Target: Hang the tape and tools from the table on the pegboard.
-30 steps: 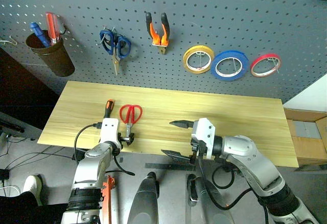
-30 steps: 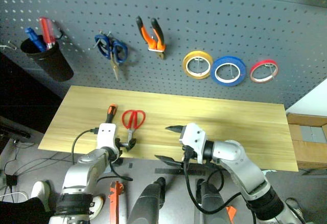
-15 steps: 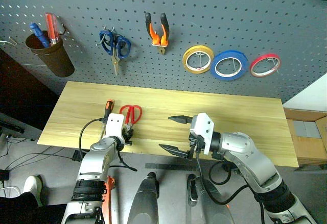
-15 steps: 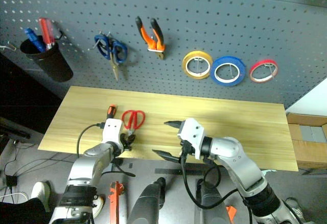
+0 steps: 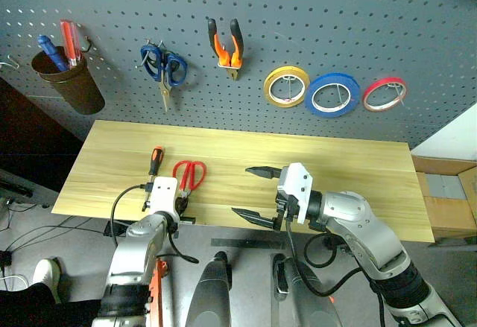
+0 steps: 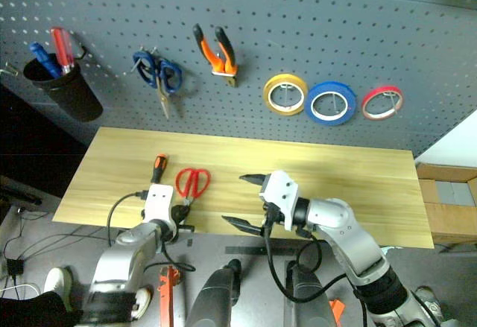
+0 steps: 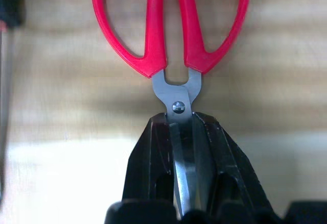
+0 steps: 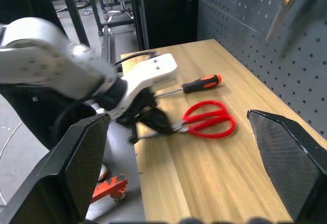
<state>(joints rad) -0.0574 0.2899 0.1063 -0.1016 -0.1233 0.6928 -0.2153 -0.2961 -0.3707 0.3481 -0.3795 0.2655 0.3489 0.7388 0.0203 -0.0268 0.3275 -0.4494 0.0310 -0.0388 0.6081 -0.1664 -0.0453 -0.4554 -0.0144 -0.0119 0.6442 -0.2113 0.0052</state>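
Observation:
Red-handled scissors (image 5: 190, 174) lie on the light wood table (image 5: 335, 163) near its front left. My left gripper (image 5: 181, 206) is shut on their blades just behind the pivot, as the left wrist view shows (image 7: 179, 119). A small orange-and-black screwdriver (image 5: 155, 162) lies just left of the scissors. My right gripper (image 5: 246, 191) hovers open and empty over the table's middle front, pointing left. The blue tape (image 5: 334, 94) and the orange-and-black pliers (image 5: 226, 44) hang on the dark grey pegboard (image 5: 335, 21).
Also on the pegboard hang blue-handled scissors (image 5: 162, 62), a yellow roll (image 5: 287, 86), a red roll (image 5: 384, 94) and a brown cup (image 5: 63, 81) holding screwdrivers. A cardboard box (image 5: 447, 193) sits past the table's right end.
My left gripper went from open to shut on the scissors' blades and drew slightly back toward the table's front edge. The right arm moved slightly toward the pegboard.

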